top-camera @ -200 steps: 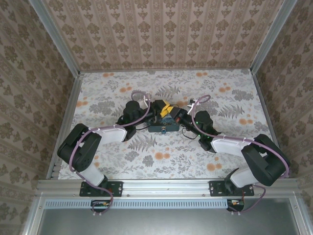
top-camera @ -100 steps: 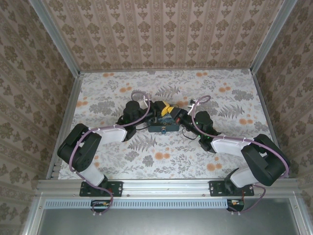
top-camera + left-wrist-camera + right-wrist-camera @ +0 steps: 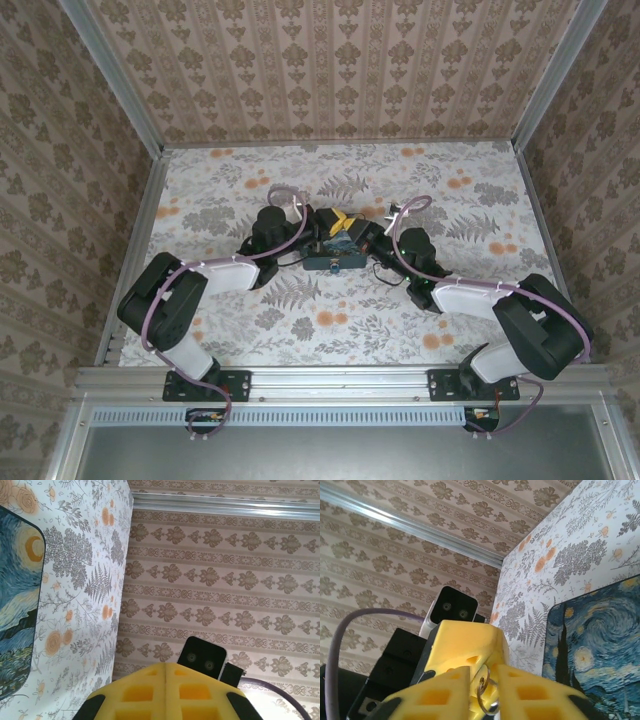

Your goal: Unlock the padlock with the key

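Both grippers meet just above the starry-night box. My left gripper has its yellow fingers pressed flat together. In the right wrist view, the left gripper pinches the small key, and the key's metal ring dangles from its tip. My right gripper faces it with its fingers parted, the ring hanging in the narrow gap between them. From above, the left gripper and the right gripper sit tip to tip. The padlock is hidden behind the arms and fingers.
The box's painted lid lies beside both wrists on the flowered tabletop. Patterned walls with aluminium rails close in the back and sides. The right wrist's black camera housing looms just past my left fingers.
The left fingers have closed fully while the right fingers have parted from shut. From above, the yellow fingertips have drawn into a tighter cluster over the box.
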`<state>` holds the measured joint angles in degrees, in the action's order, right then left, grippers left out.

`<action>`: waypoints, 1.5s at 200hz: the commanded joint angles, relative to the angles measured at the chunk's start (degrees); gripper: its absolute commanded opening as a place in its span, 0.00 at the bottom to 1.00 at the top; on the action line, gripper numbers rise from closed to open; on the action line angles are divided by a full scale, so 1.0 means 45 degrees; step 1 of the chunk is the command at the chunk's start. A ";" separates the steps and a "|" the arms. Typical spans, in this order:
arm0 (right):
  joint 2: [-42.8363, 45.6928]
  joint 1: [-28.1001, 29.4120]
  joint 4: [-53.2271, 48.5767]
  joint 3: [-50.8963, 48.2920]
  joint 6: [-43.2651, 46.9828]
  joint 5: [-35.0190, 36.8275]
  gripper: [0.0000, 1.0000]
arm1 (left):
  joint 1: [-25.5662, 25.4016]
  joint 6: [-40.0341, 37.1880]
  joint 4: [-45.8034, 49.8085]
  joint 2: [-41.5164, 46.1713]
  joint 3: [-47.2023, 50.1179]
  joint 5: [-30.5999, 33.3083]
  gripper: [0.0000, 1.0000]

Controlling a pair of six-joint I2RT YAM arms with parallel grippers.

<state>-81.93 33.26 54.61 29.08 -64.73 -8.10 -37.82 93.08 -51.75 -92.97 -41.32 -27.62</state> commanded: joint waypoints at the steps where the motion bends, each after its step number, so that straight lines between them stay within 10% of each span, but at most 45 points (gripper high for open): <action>1: 0.0731 -0.0320 0.0254 -0.0458 -0.0017 0.0087 0.40 | 0.0155 -0.1068 0.0399 0.0047 -0.0077 -0.0400 0.00; 87: 0.0785 -0.1121 0.0573 -0.0315 0.1040 -0.2536 0.62 | 0.1042 -0.4919 0.1758 0.0269 -0.1522 -0.3341 0.00; 257: -0.1266 -0.0579 0.2364 0.0492 0.0552 -0.3201 0.32 | 0.0905 -0.5683 0.2780 0.0736 -0.1777 -0.3402 0.00; 300: -0.1263 -0.0483 0.2617 0.0114 0.0513 -0.3103 0.39 | 0.0925 -0.5664 0.2827 0.0739 -0.1791 -0.3238 0.00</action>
<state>-87.00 29.98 63.24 30.57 -62.35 -21.37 -33.28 68.93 -38.68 -91.68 -47.35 -41.63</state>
